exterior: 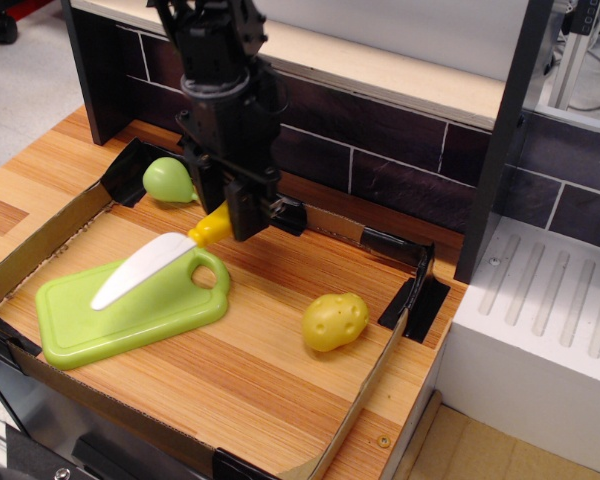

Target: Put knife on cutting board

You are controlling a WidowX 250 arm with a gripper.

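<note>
My fingers point(223, 222) are clamped on the yellow handle of the knife point(145, 268), and I hold it in the air with the white blade slanting down and to the left over the cutting board point(130, 312). The blade hangs above the board's middle, its tip lowest, while the handle end sits roughly over the loop hole at the board's corner. I cannot tell for certain whether the tip touches the green surface; it looks just clear of it.

So I judge the pick and the carry done: the knife is off the counter point(250, 370) and lined up over the target. What is left is the last part, lowering until the blade lies on the board, then loosening my grip and lifting away.

The yellow potato toy point(335, 321) sits well apart to the right, and the green pear toy point(168, 180) rests behind the board near the back wall; neither lies in the way.
</note>
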